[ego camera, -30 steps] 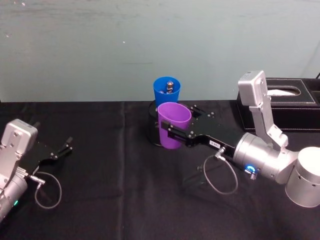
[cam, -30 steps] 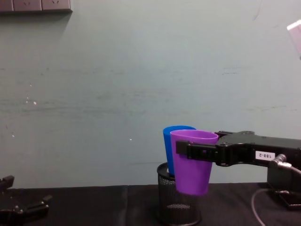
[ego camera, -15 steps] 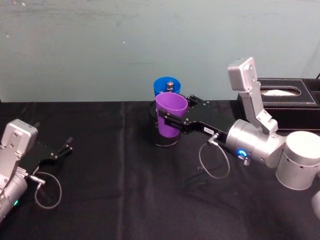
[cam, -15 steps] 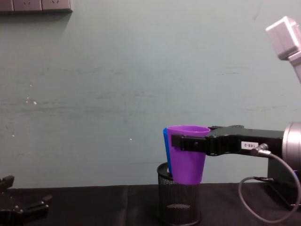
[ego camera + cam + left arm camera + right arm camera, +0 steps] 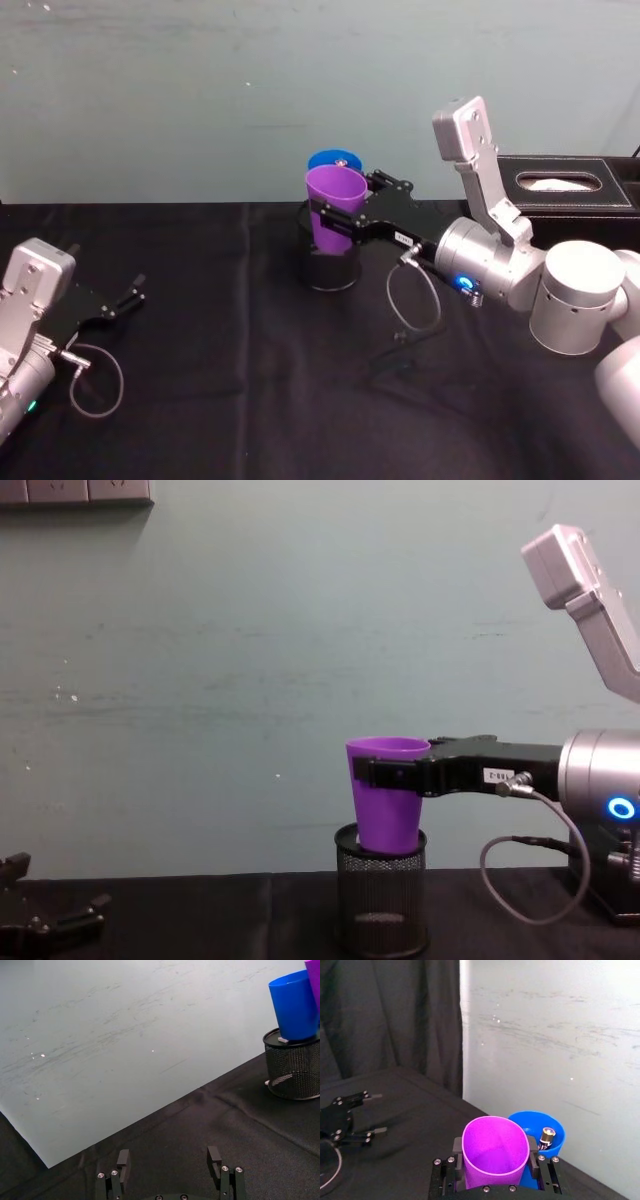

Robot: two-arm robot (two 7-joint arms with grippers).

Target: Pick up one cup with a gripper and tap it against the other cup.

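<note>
Right gripper (image 5: 338, 214) is clamped on the purple cup (image 5: 333, 198), one finger each side of it just under the rim; cup's upright and off the table, hanging over the black mesh holder (image 5: 381, 892) – chest view has its base about level w/ the holder's rim; the blue cup (image 5: 540, 1129) stands in that holder, directly behind the purple one; from the right wrist the two rims look pressed together, tho can't tell for sure that they touch; a small metal-capped item (image 5: 547, 1135) sits inside the blue cup; left gripper (image 5: 170, 1159) hovers low over the black tablecloth (image 5: 220, 380) at the robot's left, fingers spread, holding nothing, well apart from the cups; black tissue box (image 5: 565, 195) at far right – behind the right arm.
</note>
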